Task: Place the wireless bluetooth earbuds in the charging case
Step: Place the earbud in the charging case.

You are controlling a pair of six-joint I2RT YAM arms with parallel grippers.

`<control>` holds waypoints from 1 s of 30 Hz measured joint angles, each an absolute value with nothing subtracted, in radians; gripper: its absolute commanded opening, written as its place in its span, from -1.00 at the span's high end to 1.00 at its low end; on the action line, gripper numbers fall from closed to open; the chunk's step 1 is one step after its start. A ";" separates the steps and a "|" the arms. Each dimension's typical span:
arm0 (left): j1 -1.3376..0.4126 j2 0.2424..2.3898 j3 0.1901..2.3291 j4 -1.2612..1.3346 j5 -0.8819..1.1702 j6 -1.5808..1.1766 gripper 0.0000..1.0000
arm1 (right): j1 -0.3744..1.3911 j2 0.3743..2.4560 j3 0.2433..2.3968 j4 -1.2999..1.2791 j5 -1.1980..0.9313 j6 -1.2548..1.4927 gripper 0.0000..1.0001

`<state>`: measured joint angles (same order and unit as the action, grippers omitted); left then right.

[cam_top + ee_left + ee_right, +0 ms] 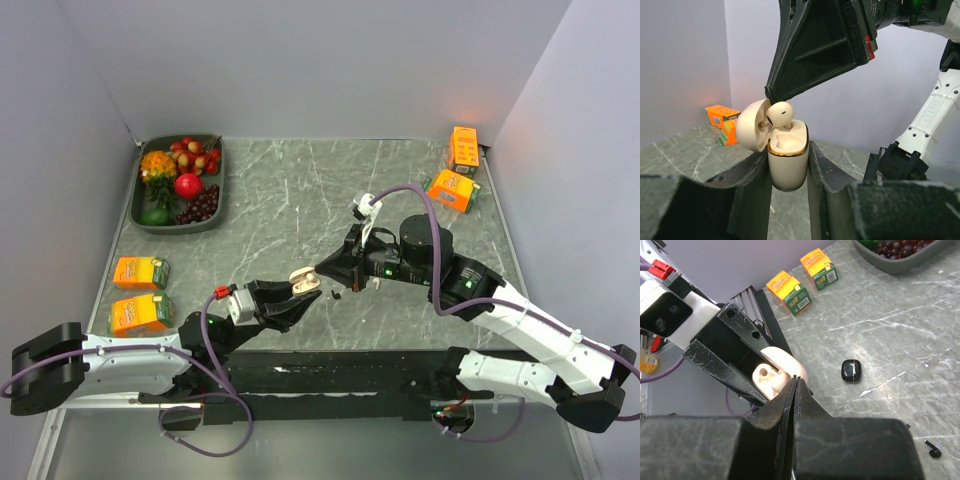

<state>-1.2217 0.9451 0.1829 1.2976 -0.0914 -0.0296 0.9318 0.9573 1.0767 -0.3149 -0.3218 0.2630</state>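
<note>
- The left pincer (786,159) gripped the cream charging case (787,175) by its lower body, one finger on each side, holding it upright off the table (900,325) with its lid (751,131) swung open to one side.
- A cream earbud (780,114) sat at the mouth of the case on the side next to the lid. Its rounded head stood above the gold rim and leaned toward the lid, so it looked only partly seated.
- The right pincer (769,95) came down from above with its fingers pressed flat together. Its tip met the top of the earbud, close to the lid's edge. It pinched nothing and only touched.
- The earbud therefore lay directly under the right pincer's tip, with its long axis running roughly down into the case. The right arm was the one placed to act on it.
- Judged from this, the next move called for a short push straight down along that axis. A sideways nudge risked tipping the earbud out over the rim.
- The socket farther from the lid appeared empty.
- A small black piece (851,370) and a tinier one (934,452) lay on the table well apart from the case. What they were was unclear.
</note>
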 measured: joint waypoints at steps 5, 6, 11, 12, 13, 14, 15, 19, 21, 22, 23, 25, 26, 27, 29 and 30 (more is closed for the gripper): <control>-1.222 0.945 0.183 1.298 -0.091 -0.029 0.98 | 0.932 0.957 1.077 -0.314 -0.337 0.261 1.00; -1.222 0.945 0.183 1.298 -0.091 -0.029 0.98 | 0.932 0.957 1.077 -0.314 -0.347 0.259 1.00; -1.222 0.945 0.183 1.298 -0.084 -0.029 0.98 | 0.932 0.958 1.077 -0.306 -0.407 0.245 1.00; -1.222 0.945 0.183 1.298 -0.083 -0.029 0.98 | 0.932 0.958 1.077 -0.305 -0.414 0.244 1.00; -1.222 0.945 0.183 1.298 -0.082 -0.029 0.98 | 0.932 0.958 1.077 -0.303 -0.425 0.240 1.00; -1.223 0.945 0.183 1.298 -0.079 -0.029 0.98 | 0.932 0.958 1.077 -0.302 -0.434 0.237 1.00; -1.223 0.945 0.183 1.298 -0.076 -0.028 0.98 | 0.932 0.958 1.077 -0.301 -0.440 0.236 1.00; -1.224 0.945 0.183 1.298 -0.072 -0.028 0.98 | 0.932 0.958 1.077 -0.300 -0.458 0.227 1.00; -1.224 0.945 0.183 1.298 -0.072 -0.028 0.98 | 0.932 0.958 1.077 -0.300 -0.458 0.226 1.00; -1.224 0.945 0.183 1.297 -0.072 -0.028 0.98 | 0.932 0.957 1.076 -0.300 -0.454 0.226 1.00; -1.224 0.945 0.183 1.298 -0.072 -0.028 0.98 | 0.932 0.955 1.076 -0.300 -0.452 0.226 1.00; -1.224 0.945 0.183 1.298 -0.073 -0.029 0.98 | 0.932 0.947 1.075 -0.302 -0.444 0.226 1.00; -1.224 0.945 0.183 1.298 -0.073 -0.029 0.98 | 0.933 0.942 1.075 -0.302 -0.441 0.226 1.00; -1.224 0.945 0.183 1.298 -0.073 -0.029 0.98 | 0.933 0.937 1.075 -0.302 -0.438 0.226 1.00; -1.224 0.945 0.183 1.298 -0.073 -0.029 0.98 | 0.934 0.926 1.074 -0.300 -0.433 0.227 1.00; -1.224 0.945 0.183 1.298 -0.073 -0.029 0.98 | 0.934 0.918 1.073 -0.299 -0.431 0.228 1.00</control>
<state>-1.2236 0.9447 0.1829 1.2976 -0.0734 -0.0288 0.9337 0.9184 1.0729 -0.2993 -0.4309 0.2283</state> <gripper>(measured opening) 0.333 0.007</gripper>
